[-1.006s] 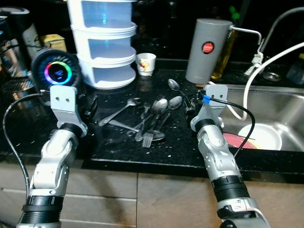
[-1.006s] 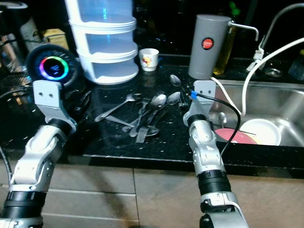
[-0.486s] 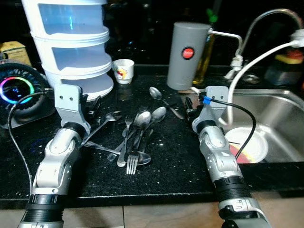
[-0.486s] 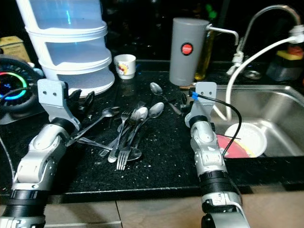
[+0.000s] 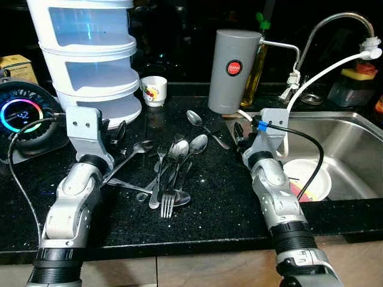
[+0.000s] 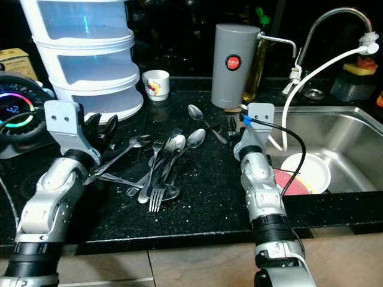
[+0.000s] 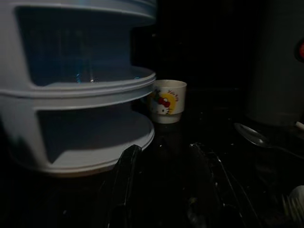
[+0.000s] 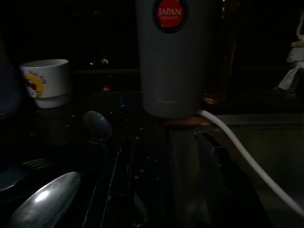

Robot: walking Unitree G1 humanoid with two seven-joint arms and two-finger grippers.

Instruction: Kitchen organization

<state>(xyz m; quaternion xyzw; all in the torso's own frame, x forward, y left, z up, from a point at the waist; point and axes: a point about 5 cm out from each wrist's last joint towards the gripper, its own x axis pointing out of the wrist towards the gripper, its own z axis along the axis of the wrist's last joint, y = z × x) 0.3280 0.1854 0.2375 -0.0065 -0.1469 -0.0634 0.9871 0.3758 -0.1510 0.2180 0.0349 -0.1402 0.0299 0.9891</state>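
Observation:
A pile of spoons and forks (image 5: 170,173) lies on the black counter (image 5: 215,203) between my two arms. One spoon (image 5: 200,122) lies apart, behind the pile. My left gripper (image 5: 115,134) hovers open at the pile's left edge, just in front of the white stacked container (image 5: 90,54); its black fingers (image 7: 124,180) stand apart with nothing between them. My right gripper (image 5: 239,133) is open to the right of the pile, close to the grey canister (image 5: 233,70). In the right wrist view its fingers (image 8: 213,180) point at the canister (image 8: 173,57), a spoon bowl (image 8: 45,202) beside them.
A small white cup (image 5: 154,89) stands behind the cutlery. A round device with a coloured light ring (image 5: 21,116) sits far left. At the right is the steel sink (image 5: 359,137) holding a white bowl (image 5: 305,179), with a tap (image 5: 335,24) and white hose (image 5: 317,75) above.
The camera has come closer to the counter and swung to the right, so the whole scene shifted left. Both grippers stay open and the cutlery has not moved.

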